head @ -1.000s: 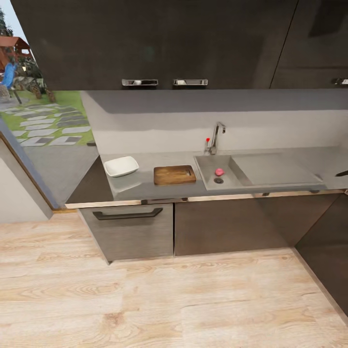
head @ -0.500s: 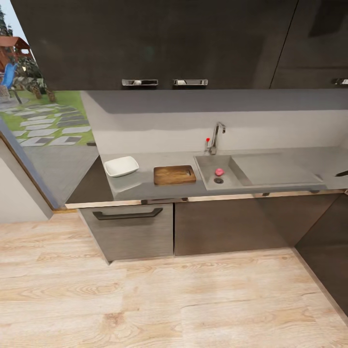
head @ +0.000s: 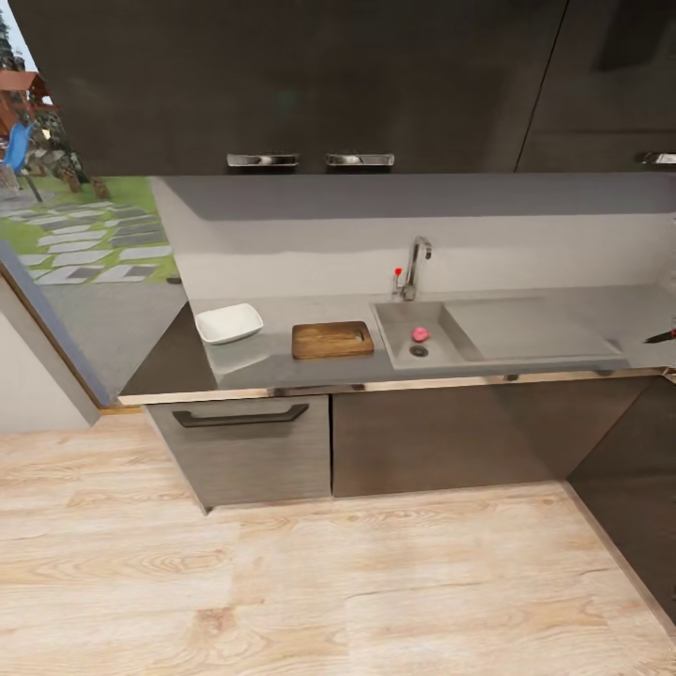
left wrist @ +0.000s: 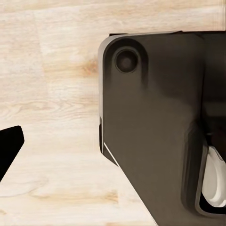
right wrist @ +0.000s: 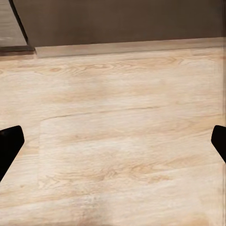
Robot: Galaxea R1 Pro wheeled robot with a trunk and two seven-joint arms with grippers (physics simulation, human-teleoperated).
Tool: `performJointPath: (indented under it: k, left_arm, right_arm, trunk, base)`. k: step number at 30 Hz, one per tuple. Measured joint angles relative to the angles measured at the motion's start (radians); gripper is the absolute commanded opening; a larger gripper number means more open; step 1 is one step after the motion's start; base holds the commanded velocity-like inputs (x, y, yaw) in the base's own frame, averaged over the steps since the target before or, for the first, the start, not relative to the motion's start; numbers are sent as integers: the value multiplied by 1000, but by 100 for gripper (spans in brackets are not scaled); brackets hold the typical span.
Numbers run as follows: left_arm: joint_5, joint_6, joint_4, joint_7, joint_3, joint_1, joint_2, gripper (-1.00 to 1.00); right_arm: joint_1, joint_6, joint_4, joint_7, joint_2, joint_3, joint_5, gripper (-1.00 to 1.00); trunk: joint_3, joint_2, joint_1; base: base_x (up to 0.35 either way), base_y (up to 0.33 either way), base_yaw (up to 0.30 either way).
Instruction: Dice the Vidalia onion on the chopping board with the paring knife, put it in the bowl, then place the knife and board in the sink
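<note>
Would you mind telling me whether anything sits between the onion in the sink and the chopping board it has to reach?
Nothing visible does. The onion lies in the sink basin by the drain, and the chopping board lies on the countertop right beside that basin. Only the sink's rim separates them.

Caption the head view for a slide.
Kitchen countertop with bowl, chopping board, and onion in the sink.

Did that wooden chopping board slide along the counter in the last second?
No. The chopping board lies just as before between the bowl and the sink. Everything drifted slightly left together in the head view, so the camera moved, not the board.
</note>
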Motion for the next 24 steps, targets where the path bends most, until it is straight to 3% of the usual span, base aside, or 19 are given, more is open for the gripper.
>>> performJointPath:
  k: [16, 21, 24]
  left_arm:
    - [0, 0, 0, 0, 0, 0, 0, 100]
    - [0, 3, -6, 1, 2, 0, -7, 100]
    - [-1, 23, -58, 6, 2, -1, -26, 100]
  right_arm:
    - [0, 0, 0, 0, 0, 0, 0, 100]
    - [0, 0, 0, 0, -1, -1, 0, 100]
    - [0, 0, 0, 0, -2, -3, 0, 100]
  trunk:
    - [22, 0, 0]
    - [30, 0, 0]
    - [35, 0, 0]
  base:
    - [0, -310, 0]
    - [0, -99, 0]
    - [0, -25, 0]
